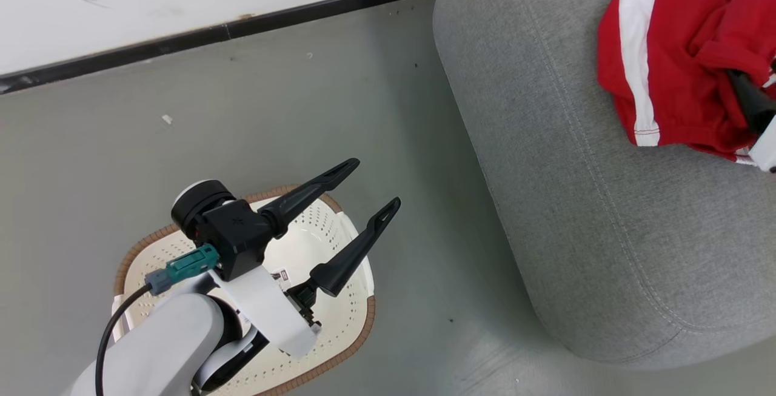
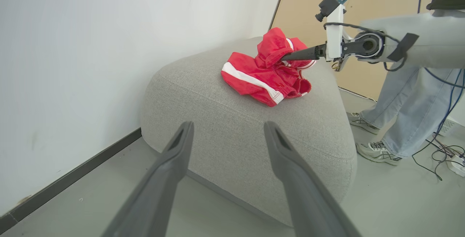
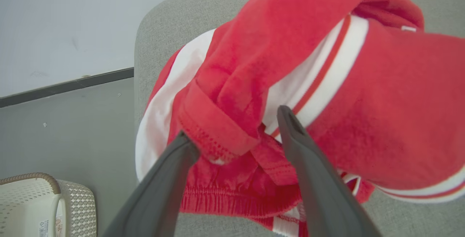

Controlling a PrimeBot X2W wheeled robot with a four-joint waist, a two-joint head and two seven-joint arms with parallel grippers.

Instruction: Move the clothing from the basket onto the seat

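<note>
Red clothing [image 1: 667, 62] lies on the seat [image 1: 576, 202], clear of its rounded edge, with the right gripper [image 3: 235, 125] jaws spread around a fold, seemingly loose; left gripper [image 1: 373, 185] spread wide over the basket [image 1: 357, 329], bare floor [image 1: 424, 262] between.

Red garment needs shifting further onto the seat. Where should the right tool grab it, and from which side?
Take the raised hemmed fold of the red garment, probably from where the right tool sits, fingers open astride it. That fold stands proud of the heap, while the striped edges lie flat on the seat.
</note>
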